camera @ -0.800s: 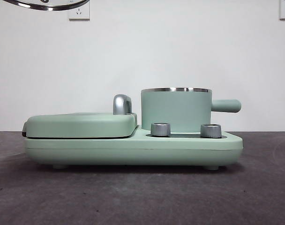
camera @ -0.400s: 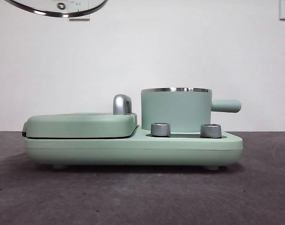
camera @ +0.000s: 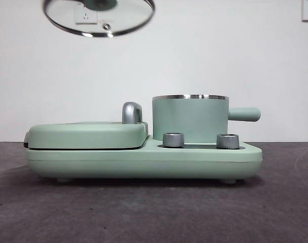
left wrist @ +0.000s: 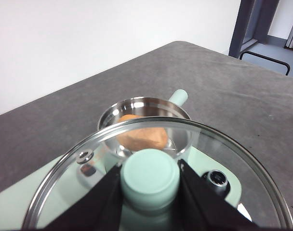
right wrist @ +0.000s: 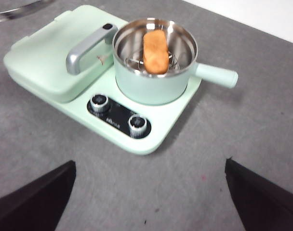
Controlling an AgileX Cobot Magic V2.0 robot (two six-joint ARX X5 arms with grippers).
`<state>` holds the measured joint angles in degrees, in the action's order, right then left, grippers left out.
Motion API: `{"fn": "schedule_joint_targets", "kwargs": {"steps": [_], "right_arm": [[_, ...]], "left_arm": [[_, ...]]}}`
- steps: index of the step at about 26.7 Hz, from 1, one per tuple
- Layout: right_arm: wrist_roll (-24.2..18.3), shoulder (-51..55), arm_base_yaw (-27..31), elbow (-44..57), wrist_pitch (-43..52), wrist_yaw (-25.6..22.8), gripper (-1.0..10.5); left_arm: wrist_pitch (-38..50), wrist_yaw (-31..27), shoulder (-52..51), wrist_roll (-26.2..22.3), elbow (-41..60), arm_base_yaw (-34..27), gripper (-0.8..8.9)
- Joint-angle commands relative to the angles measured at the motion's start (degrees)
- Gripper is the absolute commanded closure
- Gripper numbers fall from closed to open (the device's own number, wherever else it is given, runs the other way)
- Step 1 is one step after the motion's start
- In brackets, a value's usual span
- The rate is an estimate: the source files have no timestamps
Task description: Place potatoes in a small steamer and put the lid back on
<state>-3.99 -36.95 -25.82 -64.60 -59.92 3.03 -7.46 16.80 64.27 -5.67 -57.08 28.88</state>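
Front view, lid (camera: 99,17) held high, well clear of steamer (camera: 190,117) rim

The table (camera: 37,212) is a dark grey, matte, lightly mottled surface. A mint-green cooking appliance base (camera: 144,161) stands directly on it, resting on short feet, near the middle of the table.

open air above the small steamer (camera: 190,119), its mouth uncovered; the lid (camera: 98,17) hangs high, off to one side.
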Motion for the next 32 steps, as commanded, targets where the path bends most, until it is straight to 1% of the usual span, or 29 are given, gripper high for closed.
{"fn": "schedule_joint_targets", "kwargs": {"steps": [1, 6, 12, 15, 19, 23, 27, 32], "right_arm": [[1.01, 0.59, -0.31, -0.46, -1.95, -0.02, 4.7], [1.01, 1.25, -0.31, -0.42, -6.16, -0.04, 4.7], [0.98, 1.25, -0.31, -0.42, -6.97, -0.02, 4.7], [0.98, 1.25, -0.31, -0.42, -6.91, 0.0, 4.7], [1.01, 1.25, -0.31, -0.42, -6.56, 0.0, 4.7], [1.55, 1.25, -0.31, -0.42, -5.92, 0.0, 4.7], [2.12, 1.22, -0.31, -0.42, -5.66, -0.02, 4.7], [3.37, 1.22, -0.31, -0.42, -5.7, 0.0, 4.7]], "left_arm": [[4.59, 1.07, 3.76, -2.01, -1.97, 0.92, 8.0], [6.73, 1.29, 11.69, -4.42, -6.03, 2.34, 7.99], [6.73, 1.29, 22.45, -7.76, -16.13, 4.26, 8.0], [7.39, 1.31, 28.72, -7.85, -22.4, 4.96, 7.99], [11.72, 1.84, 36.2, -7.78, -27.71, 5.38, 7.99], [17.0, 1.92, 40.81, -7.56, -28.06, 5.49, 7.99], [17.9, 1.92, 43.5, -7.56, -28.06, 5.53, 7.99], [20.13, 1.92, 44.44, -7.82, -28.06, 5.53, 8.0]]}}
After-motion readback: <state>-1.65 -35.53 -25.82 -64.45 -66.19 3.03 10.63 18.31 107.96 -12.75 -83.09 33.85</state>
